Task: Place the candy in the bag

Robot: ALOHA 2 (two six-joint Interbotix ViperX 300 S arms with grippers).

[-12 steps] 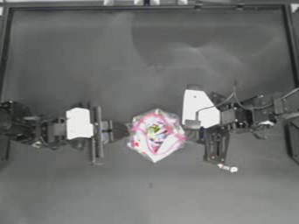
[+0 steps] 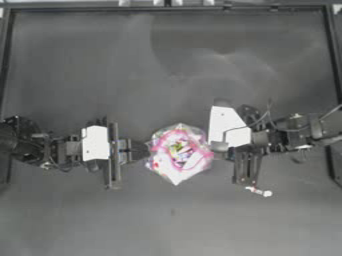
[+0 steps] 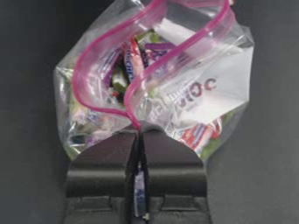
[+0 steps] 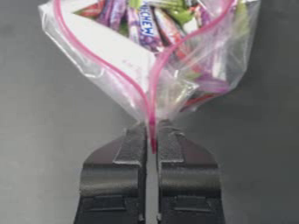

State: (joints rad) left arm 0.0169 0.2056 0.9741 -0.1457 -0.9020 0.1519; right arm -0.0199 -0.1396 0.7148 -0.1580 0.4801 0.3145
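The bag (image 2: 179, 153) sits mid-table, a clear pouch with its pink strip pulled into an open loop and coloured sweets inside. My left gripper (image 2: 144, 150) is shut on the bag's left edge; in the left wrist view the left gripper (image 3: 140, 133) pinches the pink strip below the bag (image 3: 175, 78). My right gripper (image 2: 216, 147) is shut on the opposite edge; in the right wrist view the right gripper (image 4: 152, 127) clamps the strip of the bag (image 4: 146, 48). The candy (image 2: 260, 191), tiny and white with a red middle, lies on the table below the right arm, apart from both grippers.
The dark table (image 2: 167, 65) stretches behind the bag, framed by a rim at its far edge (image 2: 167, 7). Both arms lie level across the table's middle, one on each side of the bag.
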